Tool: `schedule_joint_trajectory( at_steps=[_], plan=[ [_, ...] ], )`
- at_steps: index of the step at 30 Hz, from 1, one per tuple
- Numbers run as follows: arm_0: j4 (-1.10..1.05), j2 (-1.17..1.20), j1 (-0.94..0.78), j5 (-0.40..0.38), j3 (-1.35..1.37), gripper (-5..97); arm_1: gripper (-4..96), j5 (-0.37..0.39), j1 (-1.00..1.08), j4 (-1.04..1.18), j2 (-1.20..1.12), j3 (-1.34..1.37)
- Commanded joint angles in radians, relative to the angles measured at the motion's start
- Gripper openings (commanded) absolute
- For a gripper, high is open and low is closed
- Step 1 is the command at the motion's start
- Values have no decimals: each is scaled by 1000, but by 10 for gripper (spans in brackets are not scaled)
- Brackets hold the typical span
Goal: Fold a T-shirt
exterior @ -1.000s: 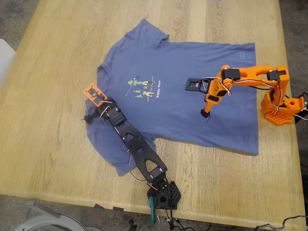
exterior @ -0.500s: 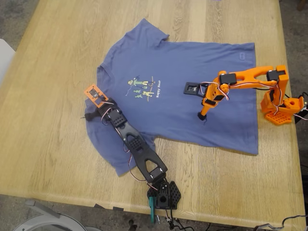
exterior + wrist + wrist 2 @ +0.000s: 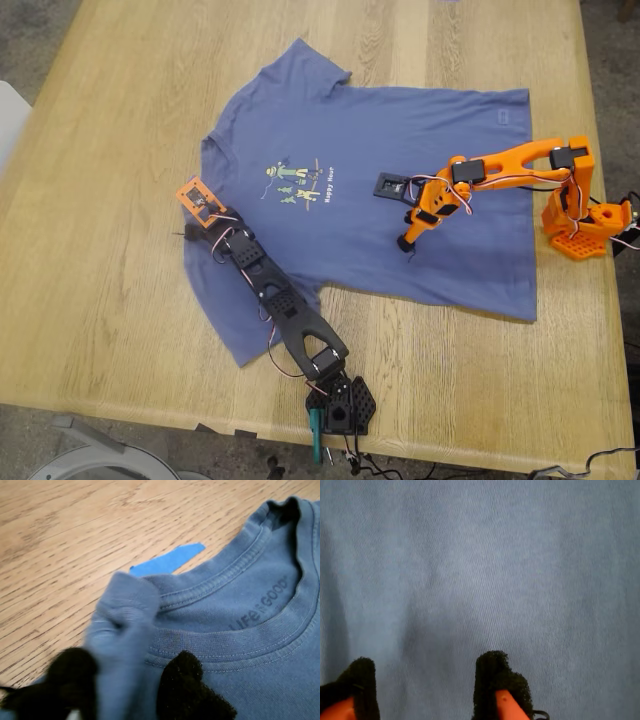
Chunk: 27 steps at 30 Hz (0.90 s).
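The slate-blue T-shirt [image 3: 380,160] lies spread flat on the wooden table, its collar toward the exterior view's left and its small chest graphic [image 3: 298,185] facing up. My first gripper [image 3: 188,234], on the black arm, sits at the shoulder beside the collar [image 3: 240,580]. It is shut on a bunched fold of T-shirt fabric [image 3: 122,610] between its black fingertips [image 3: 182,675]. My second gripper [image 3: 405,242], on the orange arm, points down over the shirt's middle. Its padded fingertips [image 3: 492,667] stand apart just above plain fabric [image 3: 485,565], holding nothing.
A blue tape scrap [image 3: 167,560] lies on the wood right beside the collar. The black arm's base [image 3: 340,405] stands at the table's near edge. The orange arm's base [image 3: 585,225] stands at the exterior view's right. Bare tabletop [image 3: 90,260] surrounds the shirt.
The orange arm has reached further toward the exterior view's left and lowered over the shirt's middle. The black gripper shifted slightly with the shoulder fabric, nudging the sleeve edge.
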Motion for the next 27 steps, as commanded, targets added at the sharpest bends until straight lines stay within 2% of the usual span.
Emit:
schedule_joint_trajectory(
  at_steps=[1, 3, 14, 27],
  plan=[
    [43, -5, 58, -32, -44, 50, 302, -11, 12, -46, -2, -9],
    [37, -2, 74, -35, -44, 0, 299, -12, 12, -58, -11, -14],
    [61, 40, 129, -37, -46, 0, 286, -20, 37, -101, -38, 3],
    [172, 175, 163, -37, -46, 0, 289, 2, 51, -413, -206, 52]
  ],
)
